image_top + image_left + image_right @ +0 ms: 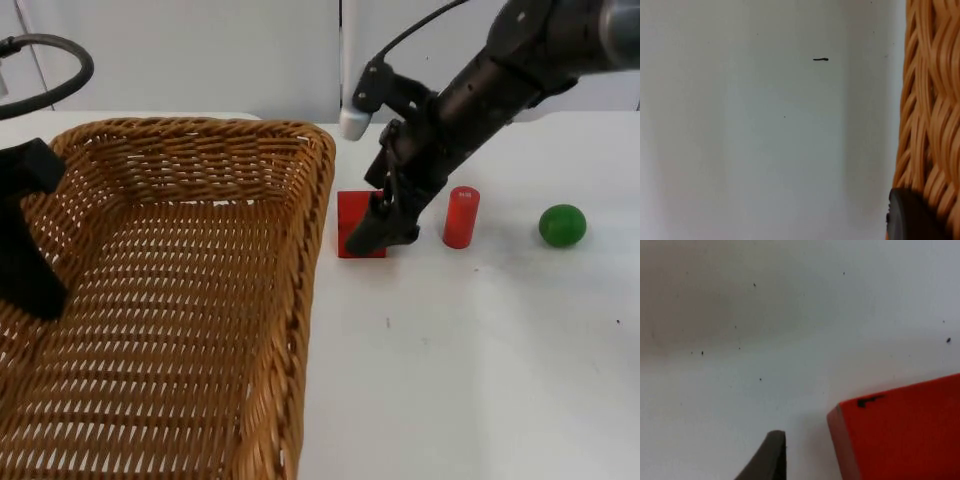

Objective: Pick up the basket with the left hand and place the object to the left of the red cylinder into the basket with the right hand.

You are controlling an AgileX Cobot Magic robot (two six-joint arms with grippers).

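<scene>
The woven tan wicker basket is seen held up by the left gripper, which is clamped on its left rim; in the left wrist view a black fingertip is pressed against the wicker rim with the white table top beneath. So step 1 (basket pick-up) is judged done.

The object to be moved, a red square block, lies on the white table top towards its far edge, just beside the basket's right rim and left of the red cylinder; a green ball sits further right, apart from the cylinder.

The right gripper is lowered onto the block's right side. In the right wrist view one fingertip is seen just beside the block, apart from it, on bare table. The right pincer is open; no grip on the block is shown.

Left to do, approx.: block grasped, lifted, carried over the rim, released into basket.
</scene>
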